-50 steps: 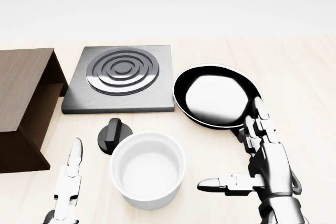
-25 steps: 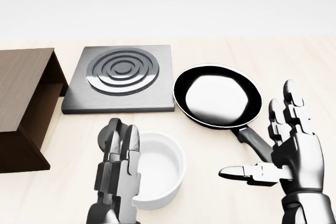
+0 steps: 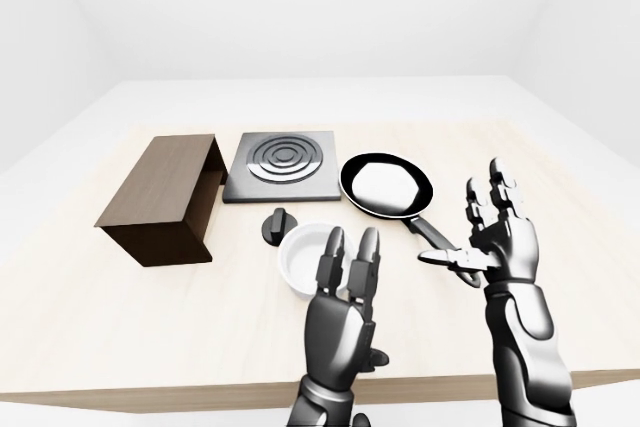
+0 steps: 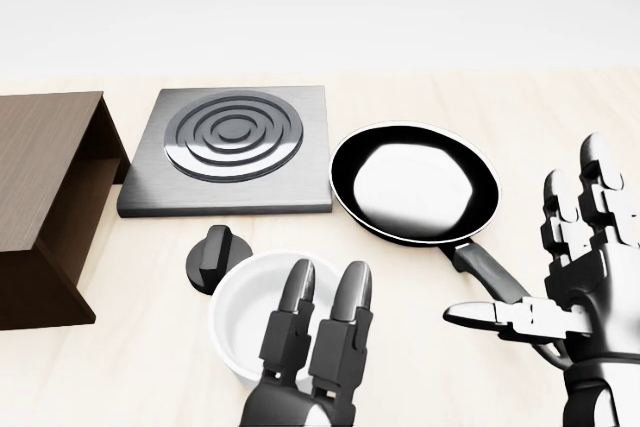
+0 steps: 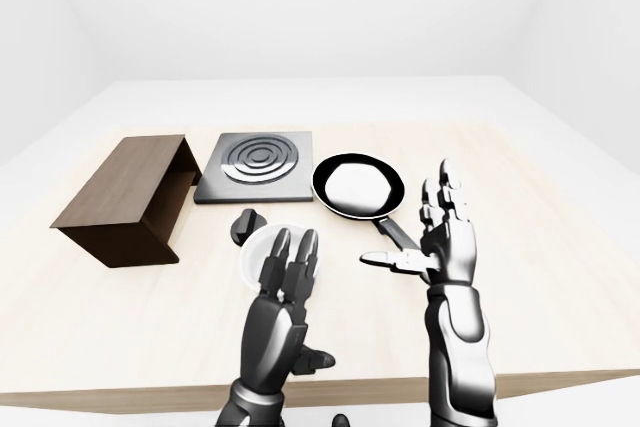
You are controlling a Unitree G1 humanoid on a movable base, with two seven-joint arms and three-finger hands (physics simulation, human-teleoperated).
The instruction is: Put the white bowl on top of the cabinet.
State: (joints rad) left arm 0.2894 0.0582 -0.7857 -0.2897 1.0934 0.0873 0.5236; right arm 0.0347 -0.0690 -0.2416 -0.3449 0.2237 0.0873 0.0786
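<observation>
The white bowl (image 4: 240, 312) sits upright on the pale wooden table (image 3: 90, 297), low in the head view and a little left of centre, with a black knob (image 4: 212, 257) just beside its upper left rim. The left hand (image 3: 340, 307) is raised over the bowl's lower right side, hiding part of it; its fingers (image 4: 345, 322) point up the view, straight and close together, gripping nothing. Whether the palm touches the bowl cannot be told. The right hand (image 4: 575, 282) stands well to the right, apart from the bowl, spread wide with the thumb reaching left, also empty. It is near the handle of a black frying pan (image 4: 415, 182), which lies to the upper right of the bowl. Left of the pan rests a grey square hotplate (image 4: 230, 147) with ringed circles. The dark brown cabinet (image 3: 160, 197) stands at the left of the table, well apart from the bowl, its open side turned towards the hotplate and its top bare.
</observation>
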